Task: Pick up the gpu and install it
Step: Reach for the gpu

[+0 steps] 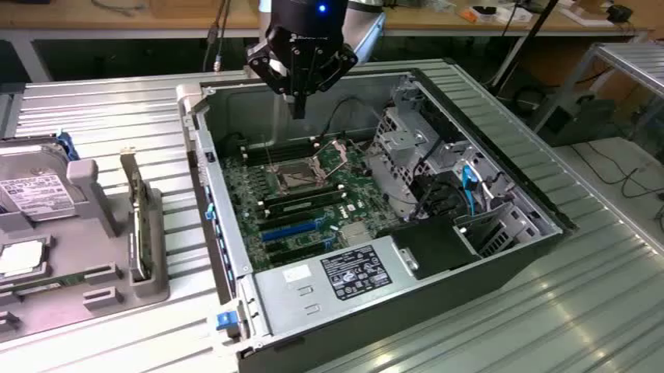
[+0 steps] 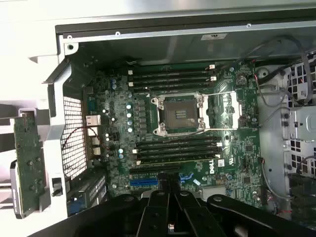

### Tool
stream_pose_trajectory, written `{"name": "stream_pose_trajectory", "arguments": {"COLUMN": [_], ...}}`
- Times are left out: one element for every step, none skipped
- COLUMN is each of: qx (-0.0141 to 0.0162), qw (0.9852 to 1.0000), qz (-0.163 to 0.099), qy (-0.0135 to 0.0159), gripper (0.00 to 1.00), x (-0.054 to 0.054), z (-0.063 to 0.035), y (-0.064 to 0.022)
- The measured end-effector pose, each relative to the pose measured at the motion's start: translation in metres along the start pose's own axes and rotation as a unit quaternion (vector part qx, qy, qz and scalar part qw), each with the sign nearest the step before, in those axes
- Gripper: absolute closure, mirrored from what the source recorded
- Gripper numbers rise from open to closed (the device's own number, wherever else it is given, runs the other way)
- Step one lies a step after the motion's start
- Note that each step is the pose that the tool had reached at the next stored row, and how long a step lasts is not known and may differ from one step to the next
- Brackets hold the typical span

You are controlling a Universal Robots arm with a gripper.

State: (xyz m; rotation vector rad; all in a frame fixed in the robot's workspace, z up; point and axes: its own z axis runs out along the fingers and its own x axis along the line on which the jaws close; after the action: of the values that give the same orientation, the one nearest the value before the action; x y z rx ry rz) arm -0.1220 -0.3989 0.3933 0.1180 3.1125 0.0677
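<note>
Here, ribbed metal table (image 1: 114, 116); gpu (image 1: 136, 233) upright beside open case (image 1: 477, 284).

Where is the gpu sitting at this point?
The gpu stands on edge in the gray holder on the exterior view's left. It is outside the open computer case, between the case and the hard drive.

The gpu (image 1: 135, 227) stands in a tray (image 1: 130, 291); the case (image 1: 220, 233) lies to the exterior view's right.
</note>
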Motion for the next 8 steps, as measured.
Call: {"name": "stream_pose_trajectory", "arguments": {"qx": [0.0, 0.0, 0.0, 0.0, 0.0, 0.0, 0.0, 0.0], "qw": [1.0, 1.0, 1.0, 1.0, 1.0, 1.0, 1.0, 1.0], "qz": [0.0, 0.0, 0.0, 0.0, 0.0, 0.0, 0.0, 0.0], "qy": [0.0, 0.0, 0.0, 0.0, 0.0, 0.0, 0.0, 0.0], "gripper": [0.9, 0.9, 0.9, 0.9, 0.9, 0.9, 0.9, 0.9], "x": [0.0, 0.0, 0.0, 0.0, 0.0, 0.0, 0.0, 0.0], "z": [0.0, 0.0, 0.0, 0.0, 0.0, 0.0, 0.0, 0.0], "y": [0.0, 0.0, 0.0, 0.0, 0.0, 0.0, 0.0, 0.0]}}
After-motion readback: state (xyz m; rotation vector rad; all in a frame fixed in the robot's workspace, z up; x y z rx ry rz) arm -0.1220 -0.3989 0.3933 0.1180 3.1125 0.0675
